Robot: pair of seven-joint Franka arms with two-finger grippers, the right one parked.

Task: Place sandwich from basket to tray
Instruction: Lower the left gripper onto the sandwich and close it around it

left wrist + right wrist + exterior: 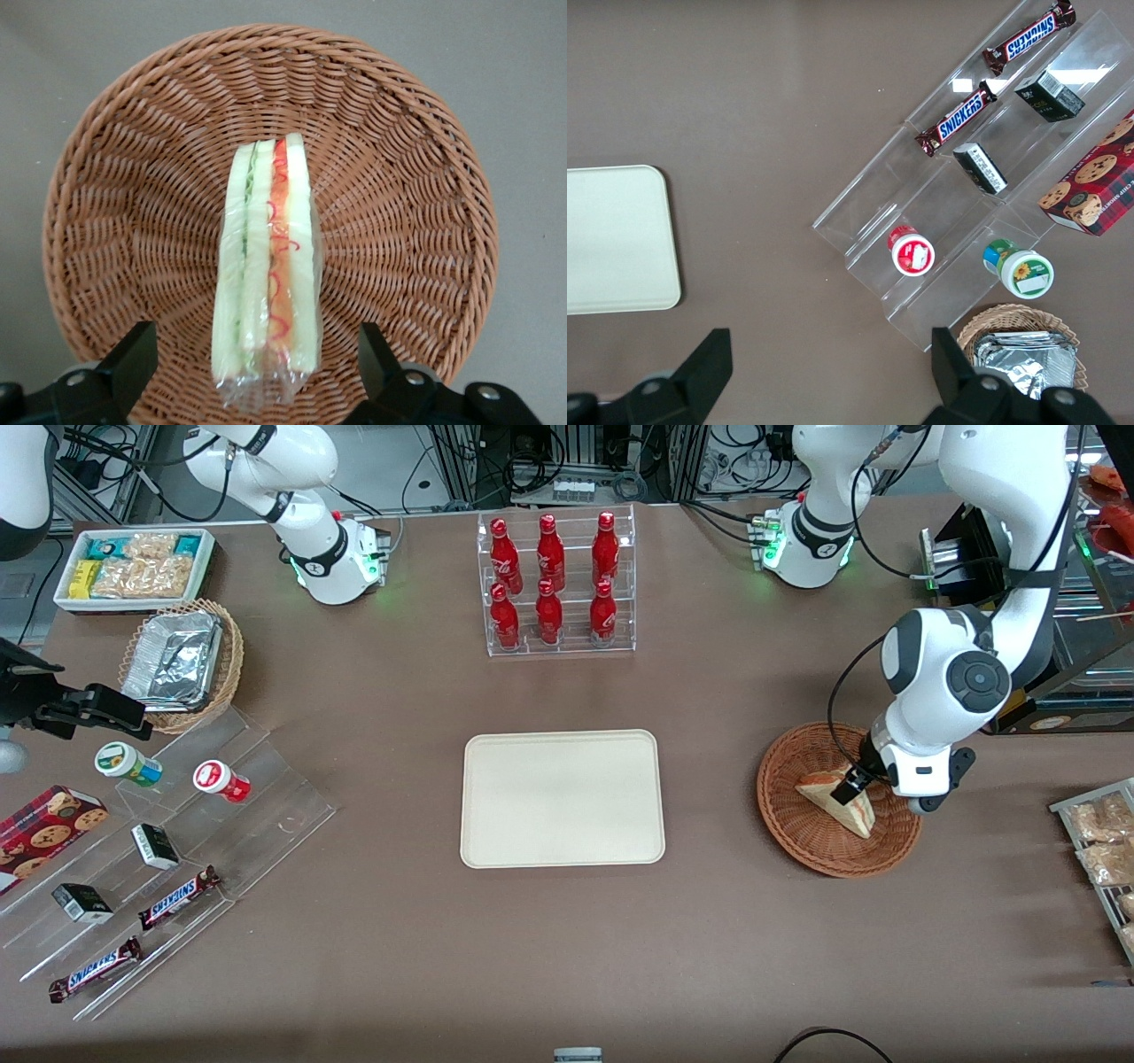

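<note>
The sandwich (838, 802) is a plastic-wrapped triangular wedge standing on edge in the reddish-brown wicker basket (788, 815), toward the working arm's end of the table. In the left wrist view the sandwich (266, 266) shows its red, pink and green filling, with the basket (124, 221) around it. My gripper (852, 784) hangs low over the basket, and in the wrist view the gripper (257, 354) is open, one black finger (133, 359) on each side of the sandwich's wrapped end, with gaps between pads and bread. The cream tray (562, 798) lies flat at the table's middle, also seen as the tray (616, 239) in the right wrist view.
A clear rack of red bottles (555, 584) stands farther from the front camera than the tray. A wire rack of snack packets (1101, 841) lies at the working arm's table edge. Toward the parked arm's end are a stepped acrylic display (159, 850), a tan basket with foil container (182, 662) and a white bin (133, 567).
</note>
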